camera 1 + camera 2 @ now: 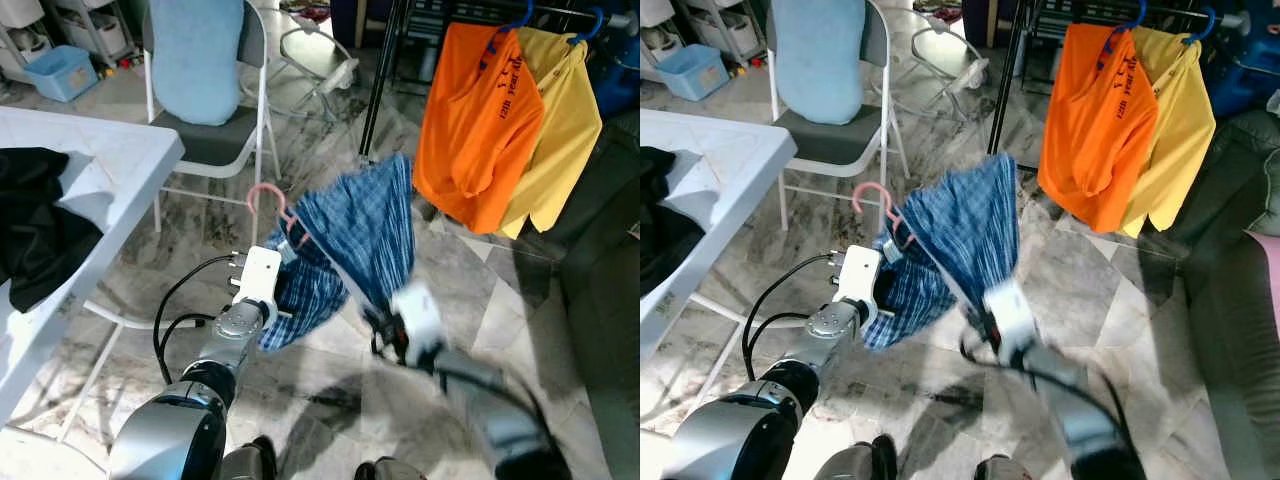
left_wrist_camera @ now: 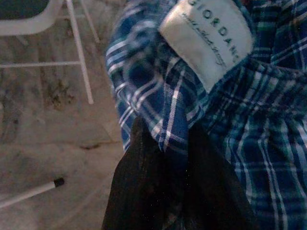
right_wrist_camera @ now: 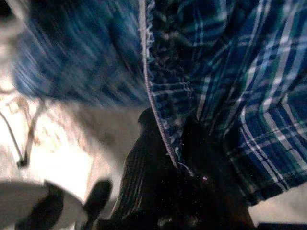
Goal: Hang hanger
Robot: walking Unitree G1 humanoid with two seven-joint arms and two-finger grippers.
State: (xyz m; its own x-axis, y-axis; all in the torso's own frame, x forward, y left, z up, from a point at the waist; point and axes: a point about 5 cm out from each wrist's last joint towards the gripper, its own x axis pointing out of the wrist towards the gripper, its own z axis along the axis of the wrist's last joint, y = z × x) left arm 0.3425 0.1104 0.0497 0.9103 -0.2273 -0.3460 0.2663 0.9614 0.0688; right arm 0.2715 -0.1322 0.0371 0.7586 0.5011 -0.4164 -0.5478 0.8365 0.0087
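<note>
Both grippers — left (image 1: 285, 262), right (image 1: 385, 330) — clamp the plaid shorts (image 1: 365, 230) on their pink hanger (image 1: 268, 205); rail (image 1: 560, 12) at two o'clock, nearer the right arm.

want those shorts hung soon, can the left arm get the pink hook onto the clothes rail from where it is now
Probably not yet. The left pincer is shut on the blue checked shorts near the pink hook, low over the floor, while the rail with the orange shirt sits farther off and higher. Open floor between leaves the way free.

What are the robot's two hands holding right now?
Left gripper: shut on the blue plaid shorts, near their waistband label.
Right gripper: shut on the same shorts' edge.
</note>
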